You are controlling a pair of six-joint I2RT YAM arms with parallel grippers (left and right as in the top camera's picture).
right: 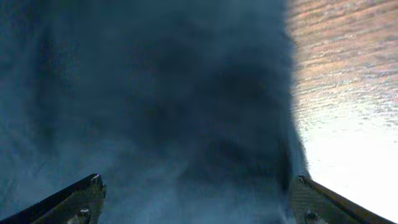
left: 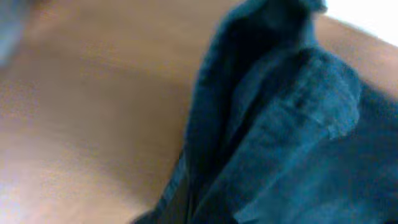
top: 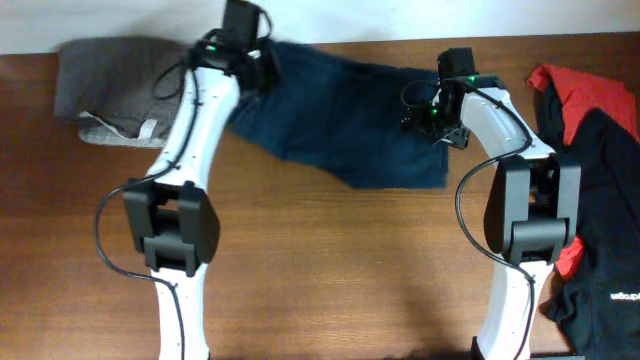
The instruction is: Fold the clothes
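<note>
The navy shorts [top: 340, 125] lie spread out at the far side of the counter [top: 330, 270]. They look soft, light and floppy, so I'd pinch a corner or hem, not the middle. The right claw [right: 198, 182] gapes wide over the right edge. The left claw [top: 252, 60] sits at the top-left corner, gripping the fabric.

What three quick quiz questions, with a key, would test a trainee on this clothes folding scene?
1. True or false: the grey garment touches the red-and-black clothes.
2. Which garment are the left gripper and right gripper at? A grey, B navy piece, C red-and-black.
3. Fill in: in the right wrist view, the right gripper is ____ over the navy piece.
Key: 1 false, the navy piece lies between them; 2 B; 3 open.
</note>
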